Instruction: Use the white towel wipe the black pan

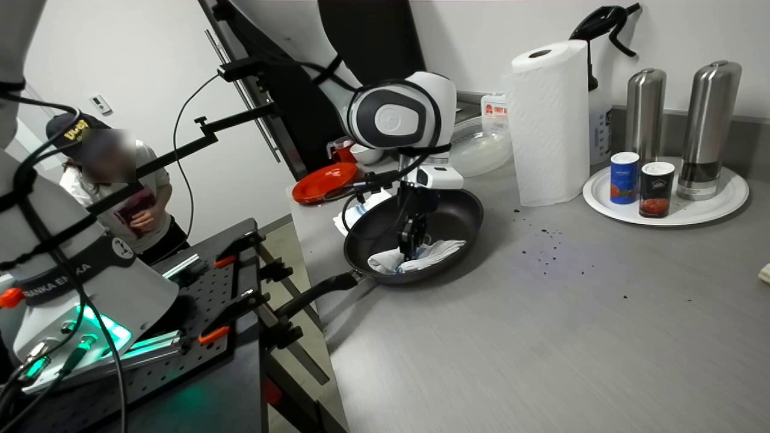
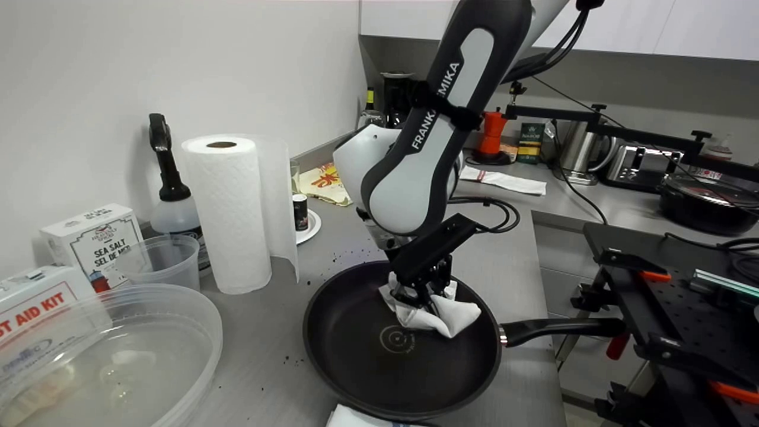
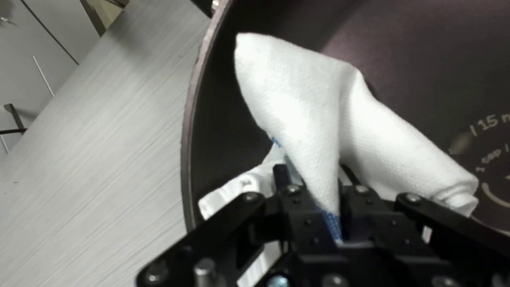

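Note:
The black pan stands on the grey counter in both exterior views (image 1: 454,219) (image 2: 356,344), its handle sticking out past the counter edge. A crumpled white towel with blue stripes lies inside it in both exterior views (image 1: 436,255) (image 2: 456,315). In the wrist view the towel (image 3: 295,87) bunches up between the fingers, near the wall of the pan (image 3: 402,52). My gripper (image 3: 316,179) is shut on the towel, low inside the pan on the handle side; it also shows in both exterior views (image 1: 411,249) (image 2: 426,299). The fingertips are partly hidden by cloth.
A second white cloth (image 1: 355,215) lies beside the pan's rim. A paper towel roll (image 2: 228,213) and a clear plastic bowl (image 2: 207,356) stand near the wall. A white plate (image 1: 731,198) holds shakers and mills. Dark crumbs (image 1: 553,246) are scattered on the counter. A red plate (image 1: 325,183) lies behind.

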Controlling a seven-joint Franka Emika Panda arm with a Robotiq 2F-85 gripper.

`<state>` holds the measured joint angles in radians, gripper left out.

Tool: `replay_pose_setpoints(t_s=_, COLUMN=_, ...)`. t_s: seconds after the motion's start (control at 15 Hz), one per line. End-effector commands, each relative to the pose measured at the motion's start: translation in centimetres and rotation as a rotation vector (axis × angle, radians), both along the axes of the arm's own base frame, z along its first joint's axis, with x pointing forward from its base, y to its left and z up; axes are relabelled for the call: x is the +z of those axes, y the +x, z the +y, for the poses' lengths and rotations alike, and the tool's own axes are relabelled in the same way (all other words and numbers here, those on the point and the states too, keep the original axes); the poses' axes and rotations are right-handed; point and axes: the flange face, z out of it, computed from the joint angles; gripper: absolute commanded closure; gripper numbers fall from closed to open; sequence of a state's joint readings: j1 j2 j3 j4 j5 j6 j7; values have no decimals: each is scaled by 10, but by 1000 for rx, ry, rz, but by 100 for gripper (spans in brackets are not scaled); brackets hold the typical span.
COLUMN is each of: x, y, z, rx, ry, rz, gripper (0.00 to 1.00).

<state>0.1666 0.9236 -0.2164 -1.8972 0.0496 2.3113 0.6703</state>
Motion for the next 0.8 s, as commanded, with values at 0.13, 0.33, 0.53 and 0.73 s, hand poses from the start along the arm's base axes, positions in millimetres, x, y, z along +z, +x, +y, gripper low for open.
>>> replay_pose_setpoints(t_s=0.13, x=-4, y=0, z=-19, rx=107, ry=-139, rz=20, gripper=95)
replay_pose_setpoints(t_s=0.33, x=4, y=1, z=-22, rx=148, ry=-179, rz=15, gripper=95)
replay_pose_setpoints(t_s=0.53, x=20, y=6, z=-18, rx=167, ry=-185, rz=-2, gripper=95)
replay_pose_setpoints(t_s=0.73, x=50, y=16, z=-10, rx=172, ry=-180, rz=-41, gripper=95)
